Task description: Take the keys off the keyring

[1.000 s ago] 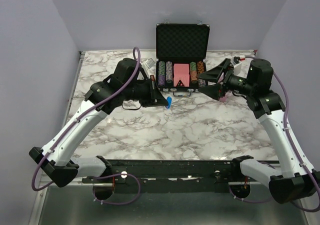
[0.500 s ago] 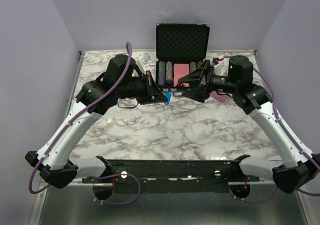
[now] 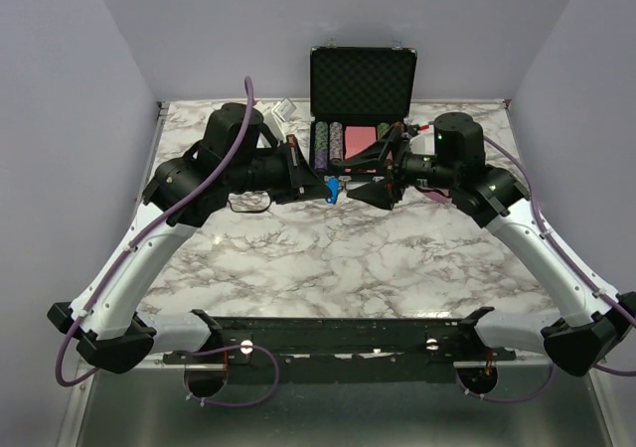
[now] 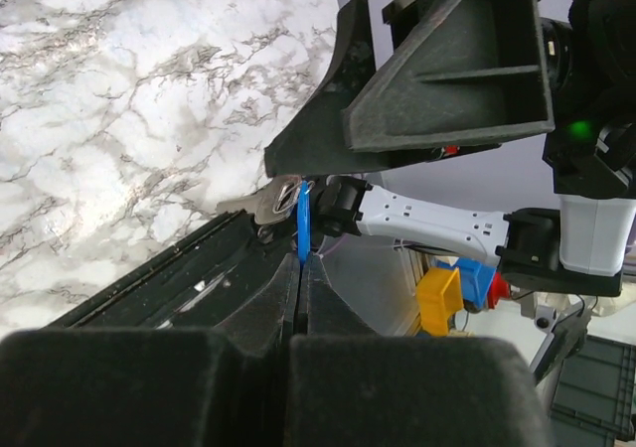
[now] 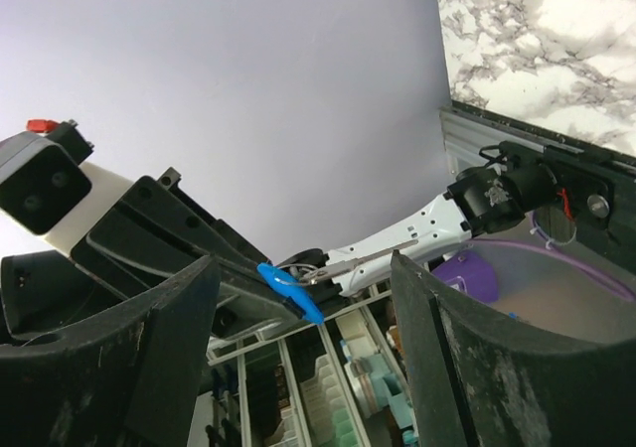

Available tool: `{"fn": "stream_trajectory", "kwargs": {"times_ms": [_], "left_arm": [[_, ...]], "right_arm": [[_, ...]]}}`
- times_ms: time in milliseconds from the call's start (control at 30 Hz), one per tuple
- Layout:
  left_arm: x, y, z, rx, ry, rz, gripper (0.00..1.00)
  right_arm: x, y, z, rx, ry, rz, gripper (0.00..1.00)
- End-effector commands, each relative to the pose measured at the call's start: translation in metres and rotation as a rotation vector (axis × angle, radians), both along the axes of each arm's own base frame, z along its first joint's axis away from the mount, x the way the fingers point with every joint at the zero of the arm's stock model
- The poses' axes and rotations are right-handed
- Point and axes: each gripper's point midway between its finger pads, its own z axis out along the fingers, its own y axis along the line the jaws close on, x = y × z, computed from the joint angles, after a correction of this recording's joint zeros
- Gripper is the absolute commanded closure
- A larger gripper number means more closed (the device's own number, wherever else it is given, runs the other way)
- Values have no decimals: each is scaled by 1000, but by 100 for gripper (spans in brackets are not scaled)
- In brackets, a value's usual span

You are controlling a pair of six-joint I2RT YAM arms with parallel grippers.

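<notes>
Marbled table [image 3: 328, 258], lavender walls, chip case [image 3: 362, 79] open at 12 o'clock. My left hand [image 3: 326, 193] is pinching the blue head of the keys [image 3: 335, 194] above the table's centre, and the keyring [image 4: 278, 201] juts out at its tip. My right hand [image 3: 356, 181], spread wide, sits just at 3 o'clock of it. I'd ease in slowly, centre the ring in the gap, close only on metal, then twist.
</notes>
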Motion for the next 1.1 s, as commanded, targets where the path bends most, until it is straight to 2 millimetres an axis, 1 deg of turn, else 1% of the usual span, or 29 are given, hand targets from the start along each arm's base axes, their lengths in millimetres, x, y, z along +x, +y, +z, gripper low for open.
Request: {"fn": "stream_trajectory", "kwargs": {"times_ms": [0, 167, 367, 567, 767, 1067], "left_arm": [[1, 1, 8, 6, -30, 3, 100], [3, 0, 10, 8, -43, -1, 100], [5, -1, 13, 8, -60, -6, 100], [7, -1, 16, 7, -83, -12, 100], [7, -1, 17, 6, -96, -12, 100], [3, 0, 28, -19, -153, -40, 100]], "right_arm": [[0, 9, 3, -6, 48, -27, 24], [-2, 18, 1, 1, 60, -11, 32], [-4, 28, -1, -13, 67, 7, 34], [-4, 32, -3, -8, 68, 25, 46], [-4, 32, -7, -20, 69, 30, 51], [-2, 35, -16, -27, 77, 42, 52]]}}
